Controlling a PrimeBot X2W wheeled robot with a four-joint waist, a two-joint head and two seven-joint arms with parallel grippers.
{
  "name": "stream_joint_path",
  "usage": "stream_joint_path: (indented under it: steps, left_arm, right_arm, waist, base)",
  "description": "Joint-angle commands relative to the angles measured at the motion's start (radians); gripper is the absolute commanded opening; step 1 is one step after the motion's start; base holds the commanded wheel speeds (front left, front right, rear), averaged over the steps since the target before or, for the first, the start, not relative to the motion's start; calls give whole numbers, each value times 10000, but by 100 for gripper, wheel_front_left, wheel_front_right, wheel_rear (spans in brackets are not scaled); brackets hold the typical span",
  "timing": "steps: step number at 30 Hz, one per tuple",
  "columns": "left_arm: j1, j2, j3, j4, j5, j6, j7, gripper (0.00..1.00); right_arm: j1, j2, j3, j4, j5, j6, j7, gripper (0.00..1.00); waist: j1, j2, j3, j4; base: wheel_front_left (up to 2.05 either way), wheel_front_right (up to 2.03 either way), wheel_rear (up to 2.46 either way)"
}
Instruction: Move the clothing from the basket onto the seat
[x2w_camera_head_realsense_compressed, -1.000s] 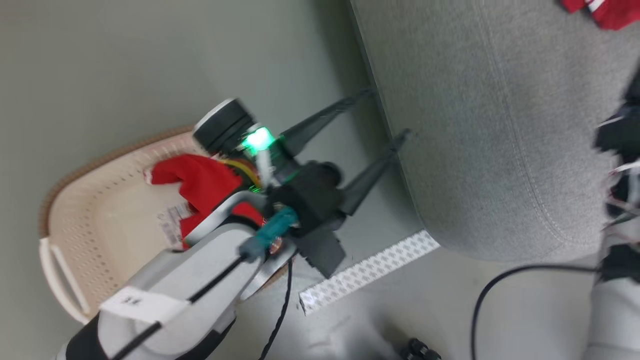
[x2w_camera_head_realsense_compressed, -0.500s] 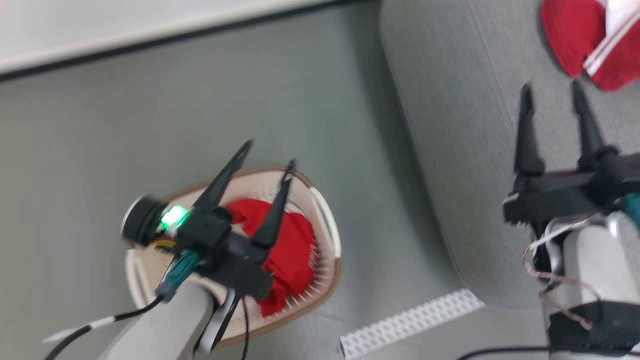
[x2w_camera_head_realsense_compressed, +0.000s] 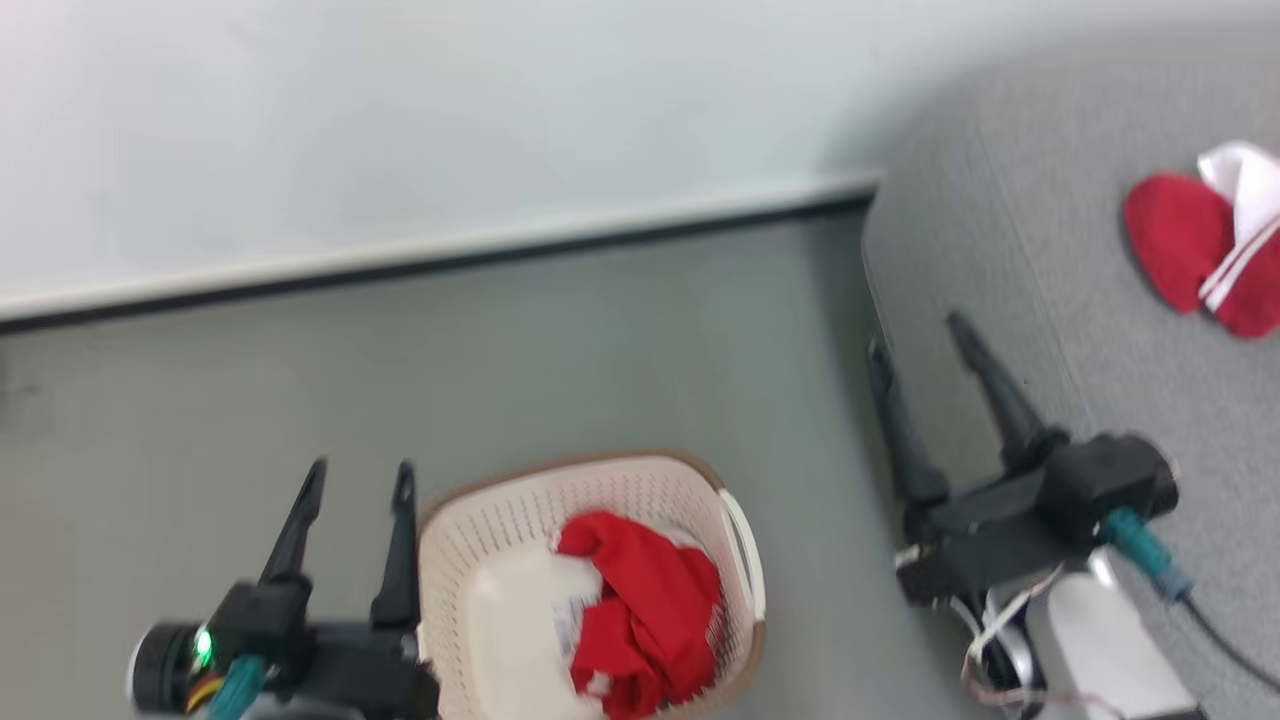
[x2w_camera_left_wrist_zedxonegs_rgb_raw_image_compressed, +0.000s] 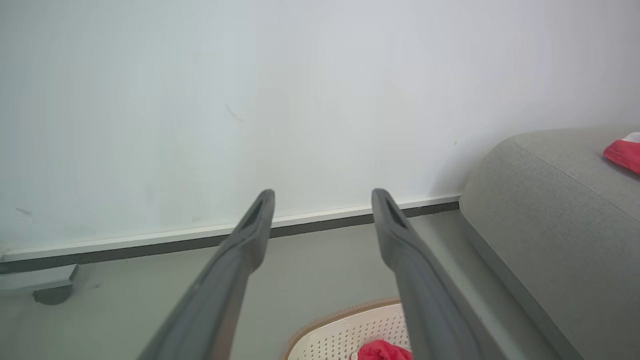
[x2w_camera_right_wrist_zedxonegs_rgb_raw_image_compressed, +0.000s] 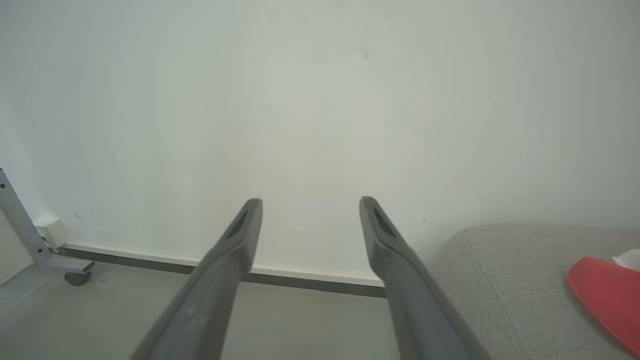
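A cream basket (x2w_camera_head_realsense_compressed: 480, 540) with a brown rim stands on the grey floor, and crumpled red clothing (x2w_camera_head_realsense_compressed: 645, 610) lies in its right half. My left gripper (x2w_camera_head_realsense_compressed: 360, 475) hangs open just left of the basket, holding nothing. The grey seat (x2w_camera_head_realsense_compressed: 1010, 260) rises at the right, with another red and white garment (x2w_camera_head_realsense_compressed: 1190, 240) lying on it. My right gripper (x2w_camera_head_realsense_compressed: 920, 335) is open and empty over the seat's left edge. In the left wrist view, the basket rim (x2w_camera_left_wrist_zedxonegs_rgb_raw_image_compressed: 340, 312) and a bit of red clothing (x2w_camera_left_wrist_zedxonegs_rgb_raw_image_compressed: 380, 350) show beyond my fingers. The right wrist view catches the seat (x2w_camera_right_wrist_zedxonegs_rgb_raw_image_compressed: 500, 280) and the red garment (x2w_camera_right_wrist_zedxonegs_rgb_raw_image_compressed: 607, 295).
A white wall with a dark baseboard (x2w_camera_head_realsense_compressed: 430, 262) runs across the back. A wheeled metal stand foot (x2w_camera_right_wrist_zedxonegs_rgb_raw_image_compressed: 70, 272) sits by the wall at far left. A black cable (x2w_camera_head_realsense_compressed: 1220, 640) trails from my right wrist across the seat.
The head camera has swung up, bringing the wall into view. My left gripper has moved from above the basket to its left side. Both grippers stay open.
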Motion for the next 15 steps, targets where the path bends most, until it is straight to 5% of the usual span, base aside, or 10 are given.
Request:
stream_joint_path:
  steps: [1,15]
  left_arm:
    - [706,51,304,-237,118,134,-72,100]
    - [3744,-248,1626,-1576,1375,-363,-77,100]
  right_arm:
    - [582,-155,347,-104,251,-6,-14,100]
    - [2649,261,640,-508,587,-6,-14,100]
  waist:
    - [2,2,-1472,763]
    - [2,2,-3070,503]
  base:
    - [0,0,0]
    - [0,0,0]
